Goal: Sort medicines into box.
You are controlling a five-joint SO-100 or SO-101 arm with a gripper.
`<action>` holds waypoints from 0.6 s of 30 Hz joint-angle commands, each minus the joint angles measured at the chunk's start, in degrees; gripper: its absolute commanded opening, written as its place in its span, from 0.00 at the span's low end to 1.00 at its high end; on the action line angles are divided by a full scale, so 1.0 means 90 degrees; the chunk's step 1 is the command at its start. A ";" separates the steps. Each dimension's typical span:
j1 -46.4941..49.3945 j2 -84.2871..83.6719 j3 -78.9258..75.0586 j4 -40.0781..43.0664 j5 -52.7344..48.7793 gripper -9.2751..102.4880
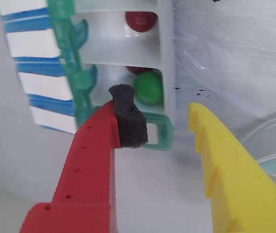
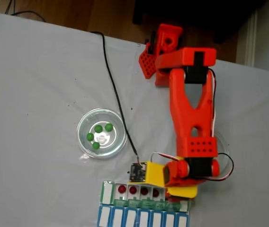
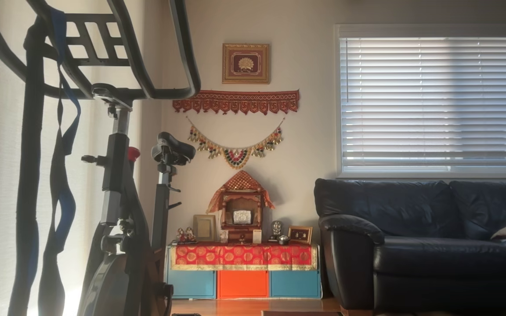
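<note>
In the wrist view my gripper (image 1: 157, 104) is open, with a red finger carrying a black foam pad (image 1: 128, 119) on the left and a yellow finger (image 1: 215, 155) on the right; nothing sits between them. Just beyond the tips lies the green box (image 1: 72, 77) with its lids open. A green pill (image 1: 148, 87) and a dark red pill (image 1: 138, 69) share the nearest compartment, and another red pill (image 1: 141, 19) lies in the one beyond. In the fixed view the gripper (image 2: 176, 193) hovers over the right end of the box (image 2: 107, 193), and several red pills (image 2: 133, 190) lie one per compartment.
A round clear dish (image 2: 85, 124) with several green pills (image 2: 98, 128) stands left of the arm. A second clear dish (image 2: 225, 150) lies partly under the arm, its rim (image 1: 274, 160) at the wrist view's right. The blue row (image 2: 125, 217) adjoins the box. A black cable (image 2: 111, 80) crosses the table.
</note>
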 commanded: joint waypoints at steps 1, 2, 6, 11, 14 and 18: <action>0.0244 0.1084 -0.0674 0.0039 0.0020 0.23; 0.0293 0.1143 -0.0684 0.0039 0.0039 0.23; 0.0430 0.1250 -0.0732 0.0049 0.0039 0.23; 0.0752 0.1182 -0.1211 0.0498 -0.0137 0.19; 0.1055 0.1387 -0.1240 0.0869 -0.0371 0.17; 0.1611 0.2461 -0.0176 0.0840 -0.0752 0.12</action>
